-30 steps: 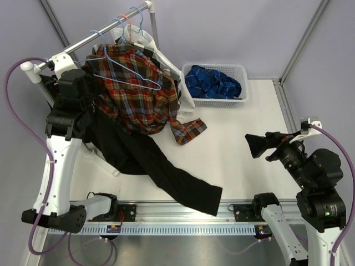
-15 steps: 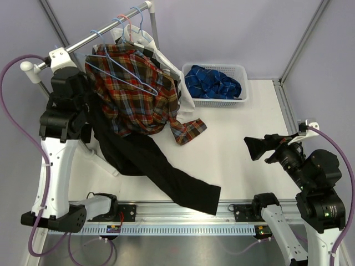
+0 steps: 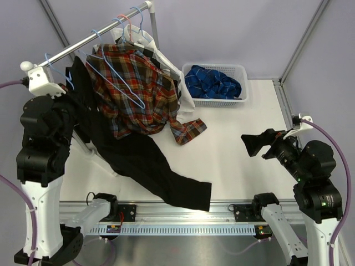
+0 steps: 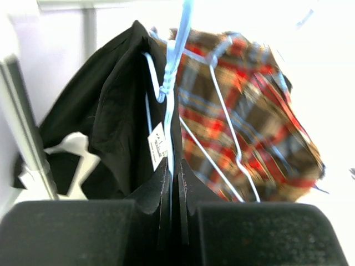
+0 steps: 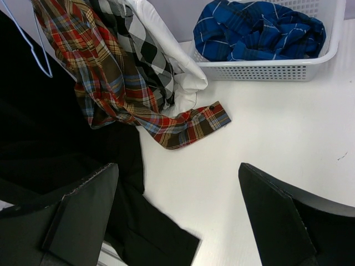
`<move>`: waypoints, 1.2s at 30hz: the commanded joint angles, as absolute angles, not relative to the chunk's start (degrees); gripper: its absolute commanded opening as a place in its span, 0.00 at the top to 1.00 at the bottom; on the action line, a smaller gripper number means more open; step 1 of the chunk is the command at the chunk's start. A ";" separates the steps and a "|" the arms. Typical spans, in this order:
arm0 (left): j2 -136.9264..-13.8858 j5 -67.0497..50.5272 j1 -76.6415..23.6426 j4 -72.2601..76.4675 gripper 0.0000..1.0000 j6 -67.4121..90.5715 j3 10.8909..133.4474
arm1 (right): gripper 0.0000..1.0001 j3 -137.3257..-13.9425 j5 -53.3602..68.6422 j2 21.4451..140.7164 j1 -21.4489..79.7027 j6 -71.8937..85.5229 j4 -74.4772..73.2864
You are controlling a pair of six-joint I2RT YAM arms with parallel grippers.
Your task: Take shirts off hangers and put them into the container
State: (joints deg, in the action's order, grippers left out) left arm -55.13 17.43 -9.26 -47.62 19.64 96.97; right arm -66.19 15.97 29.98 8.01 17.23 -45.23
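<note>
Leftward and toward the near edge goes the left gripper [image 4: 172,169], now pinched shut on the light blue hanger [image 4: 168,94] that carries the black shirt [image 3: 127,155]. Four shirts show. The red-orange plaid shirt [image 3: 138,94] and the white checked shirt [image 5: 144,50] hang by the rail [image 3: 83,41]. The blue plaid shirt [image 3: 213,82] lies alone in the basket [image 3: 222,102]. The right gripper [image 5: 177,169] gapes wide and empty, well apart from the shirts.

We see two arms of white plastic shells joined by chunky black motor housings, the left arm [image 3: 41,166] and the right arm [image 3: 319,191]. A ribbed lilac cable [image 3: 343,155] trails from each white wrist block [image 3: 41,82]. A small green light [image 3: 323,203] glows on the right arm. The right gripper [image 5: 177,166] carries two matte black, wedge-shaped fingers [image 5: 277,221]. The rounded bases [image 3: 105,206] at the near edge are black too.
</note>
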 commanded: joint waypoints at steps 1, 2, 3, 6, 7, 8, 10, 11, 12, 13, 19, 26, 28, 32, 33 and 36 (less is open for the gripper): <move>-52.74 8.01 -9.23 -44.38 1.00 24.34 92.40 | 0.01 -66.62 17.05 30.59 8.44 15.38 -44.03; -52.13 4.43 -9.23 -44.56 1.00 24.87 91.33 | 0.01 -66.45 16.88 30.67 8.44 15.29 -44.03; -51.95 2.74 -9.23 -45.00 1.00 26.35 90.36 | 0.01 -66.36 16.79 30.85 8.52 15.21 -44.03; -51.33 -6.13 -9.58 -44.91 1.00 27.25 86.32 | 0.01 -65.83 17.57 31.99 8.44 15.12 -43.86; -51.33 -11.11 -9.75 -45.00 1.00 27.07 85.00 | 0.01 -65.66 18.27 32.25 8.44 14.94 -43.51; -51.42 -13.34 -10.19 -45.00 1.00 26.64 84.56 | 0.01 -65.65 18.54 32.34 8.44 14.85 -43.42; -51.50 -17.03 -11.95 -45.00 1.00 25.14 83.76 | 0.01 -65.91 19.51 33.04 8.44 14.24 -43.07; -51.59 -20.62 -12.65 -44.91 1.00 24.79 83.32 | 0.01 -66.27 19.86 33.31 8.44 13.89 -43.07; -51.59 -22.48 -13.44 -45.00 1.00 24.09 83.06 | 0.00 -66.70 20.04 34.01 8.44 13.28 -43.24; -51.94 -24.33 -13.88 -45.00 1.00 23.91 83.06 | 0.01 -67.75 19.95 34.36 8.44 12.92 -43.24; -54.40 -36.64 -20.29 -44.91 1.00 22.50 86.13 | 0.01 -72.15 18.55 37.96 8.44 11.34 -44.21; -64.31 -44.56 -33.20 -44.82 1.00 22.33 98.33 | 0.01 -76.72 17.93 41.39 8.44 11.51 -43.51; -66.70 -45.61 -34.89 -44.82 1.00 22.06 104.46 | 0.01 -77.87 18.45 42.01 8.44 11.86 -42.80; -72.41 -49.48 -38.75 -44.74 1.00 21.88 116.52 | 0.01 -79.98 18.20 43.50 8.52 12.04 -42.19; -74.07 -50.35 -39.02 -44.74 1.00 21.88 118.54 | 0.01 -80.68 18.02 43.68 8.53 12.13 -42.10; -76.19 -52.90 -39.46 -44.65 1.00 22.76 124.44 | 0.01 -81.30 17.75 44.12 8.52 12.13 -42.01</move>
